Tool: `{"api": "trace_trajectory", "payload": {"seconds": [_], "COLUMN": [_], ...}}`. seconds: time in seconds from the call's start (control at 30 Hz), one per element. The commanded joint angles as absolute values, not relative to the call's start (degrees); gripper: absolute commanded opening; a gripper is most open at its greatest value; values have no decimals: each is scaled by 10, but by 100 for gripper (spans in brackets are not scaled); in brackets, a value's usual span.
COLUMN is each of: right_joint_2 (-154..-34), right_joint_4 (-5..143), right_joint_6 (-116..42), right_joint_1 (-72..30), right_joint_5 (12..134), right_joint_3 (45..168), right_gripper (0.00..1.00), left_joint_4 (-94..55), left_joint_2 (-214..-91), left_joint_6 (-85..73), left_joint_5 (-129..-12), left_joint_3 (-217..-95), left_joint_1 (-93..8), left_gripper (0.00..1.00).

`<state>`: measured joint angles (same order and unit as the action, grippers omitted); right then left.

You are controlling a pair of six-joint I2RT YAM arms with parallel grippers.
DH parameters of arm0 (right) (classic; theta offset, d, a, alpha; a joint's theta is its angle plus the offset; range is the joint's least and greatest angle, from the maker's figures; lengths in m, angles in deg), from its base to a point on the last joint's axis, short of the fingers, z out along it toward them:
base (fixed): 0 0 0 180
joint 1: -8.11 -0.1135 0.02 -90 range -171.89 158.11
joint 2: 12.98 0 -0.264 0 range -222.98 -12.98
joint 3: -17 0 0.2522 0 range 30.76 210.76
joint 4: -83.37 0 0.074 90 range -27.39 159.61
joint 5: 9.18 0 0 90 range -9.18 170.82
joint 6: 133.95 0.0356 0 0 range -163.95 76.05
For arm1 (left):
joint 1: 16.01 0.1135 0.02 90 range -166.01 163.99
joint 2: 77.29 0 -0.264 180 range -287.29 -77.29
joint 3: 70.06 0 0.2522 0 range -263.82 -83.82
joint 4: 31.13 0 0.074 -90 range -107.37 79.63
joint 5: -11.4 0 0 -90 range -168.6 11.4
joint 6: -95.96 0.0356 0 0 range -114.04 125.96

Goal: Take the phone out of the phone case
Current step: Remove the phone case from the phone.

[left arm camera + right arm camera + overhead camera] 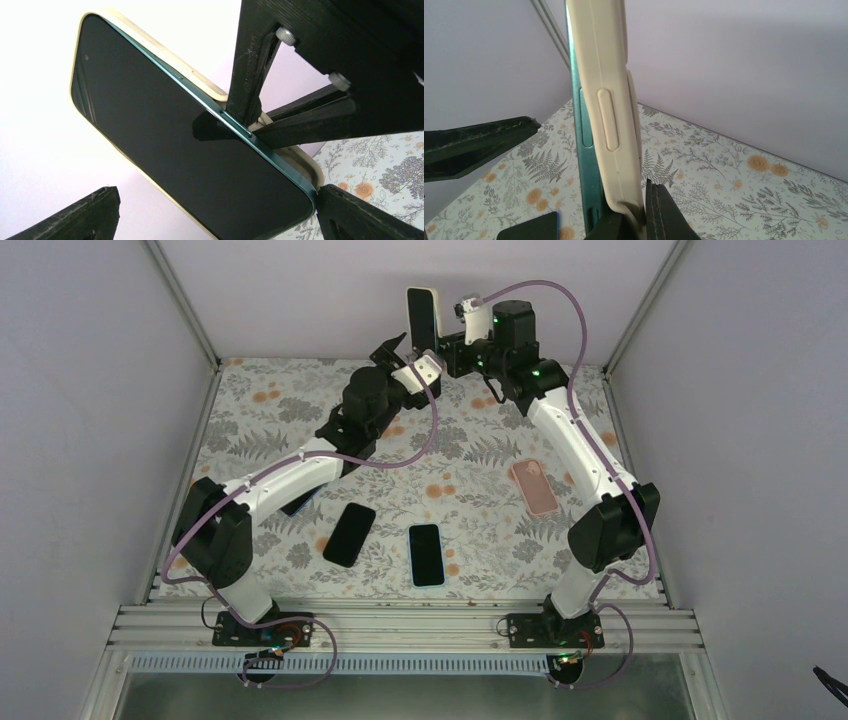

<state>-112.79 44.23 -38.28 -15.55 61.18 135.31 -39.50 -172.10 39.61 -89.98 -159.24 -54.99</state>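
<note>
Right end effector (631,220) is clamped shut on the lower end of the cream rubbery phone case (609,100), holding it upright in the air above the worktop's (480,455) far edge. The dark-screened phone with the teal metal frame (165,125) sits in that case. Along one long side the teal edge shows beside the cream wall, so it looks partly unseated. Left end effector (395,348) is wide open, one finger on either side of the phone, touching nothing as far as I can tell.

Risks as I see them:
- Right fingertips pinch the case wall behind the phone's teal edge. A pull from the left would fight that clamp and could twist the lot out of the pinch.
- Grip is at one end only, so a side push levers it.
- If the phone pops free before the left closes, it drops from height onto the worktop. It could land on the black phone (349,534) or the blue-edged phone (426,554) near the front edge.
</note>
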Motion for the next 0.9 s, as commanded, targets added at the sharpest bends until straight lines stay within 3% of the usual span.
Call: {"api": "trace_trajectory", "payload": {"seconds": [0.0,0.2,0.53,0.7,0.87], "right_joint_2": [-1122,-1116,-1109,-1121,-1149], "right_joint_4": [474,473,481,493,483], "right_joint_6": [-382,-385,-392,-387,-394], "right_joint_1": [-166,-185,-218,-230,-252], "right_joint_5": [606,609,607,558,508], "right_joint_3": [1373,1368,1324,1292,1301], "right_gripper": [3,3,3,3,3], "left_joint_4": [-443,-556,-769,-910,-935], "left_joint_2": [-1729,-1763,-1791,-1815,-1849], "left_joint_6": [403,477,575,646,678], "left_joint_5": [-943,-1072,-1133,-1106,-1084], "left_joint_3": [-1597,-1600,-1579,-1569,-1595], "left_joint_1": [-546,-550,-535,-537,-545], "left_gripper": [96,94,92,69,65]}}
